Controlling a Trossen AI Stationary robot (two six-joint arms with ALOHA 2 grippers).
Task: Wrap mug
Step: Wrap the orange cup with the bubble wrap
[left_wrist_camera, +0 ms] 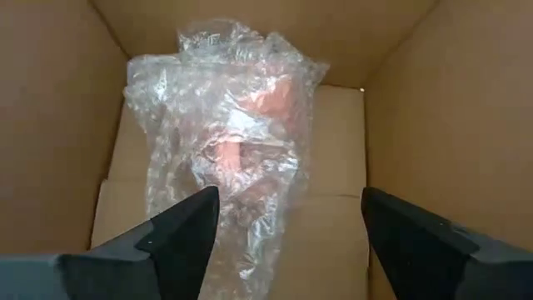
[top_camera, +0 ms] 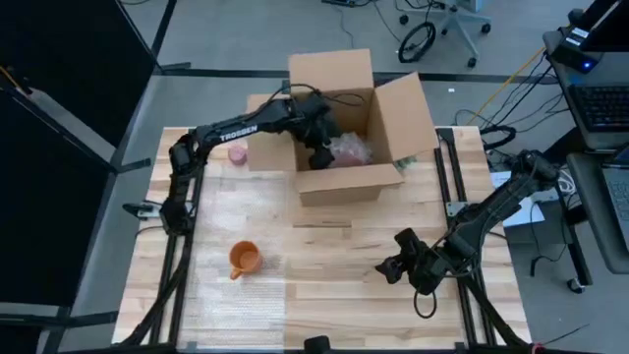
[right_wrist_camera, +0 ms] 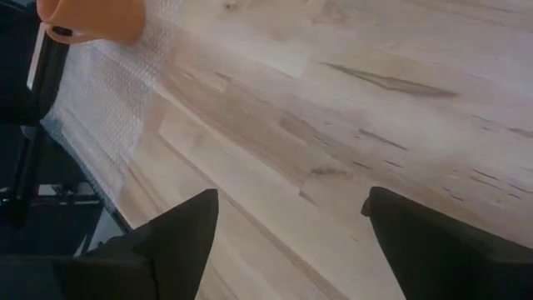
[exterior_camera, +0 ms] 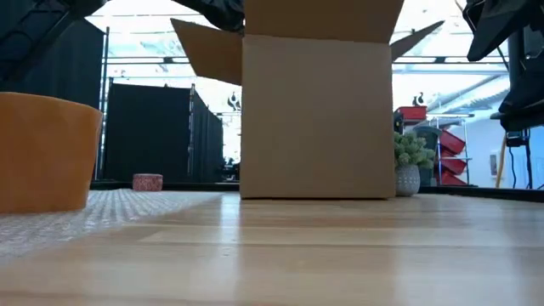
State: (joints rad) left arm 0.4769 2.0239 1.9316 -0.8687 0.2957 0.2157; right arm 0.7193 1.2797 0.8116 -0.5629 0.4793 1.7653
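An orange mug [top_camera: 244,260] stands on a sheet of bubble wrap [top_camera: 236,295] at the table's near left; the low view shows the mug [exterior_camera: 44,151] on the wrap [exterior_camera: 76,211]. My left gripper [left_wrist_camera: 287,218] hangs open inside the cardboard box [top_camera: 339,128], above a bubble-wrapped bundle [left_wrist_camera: 229,133] with something pink-orange inside, lying on the box floor. The fingers stand apart from the bundle. My right gripper [top_camera: 385,269] is open low over bare wood at the near right, pointing toward the mug [right_wrist_camera: 92,18].
The box [exterior_camera: 316,110] stands open at the far middle, flaps up. A small pink object [top_camera: 237,153] lies left of it. A small potted plant [exterior_camera: 408,163] shows right of the box. Bare wood [top_camera: 334,285] lies between mug and right gripper.
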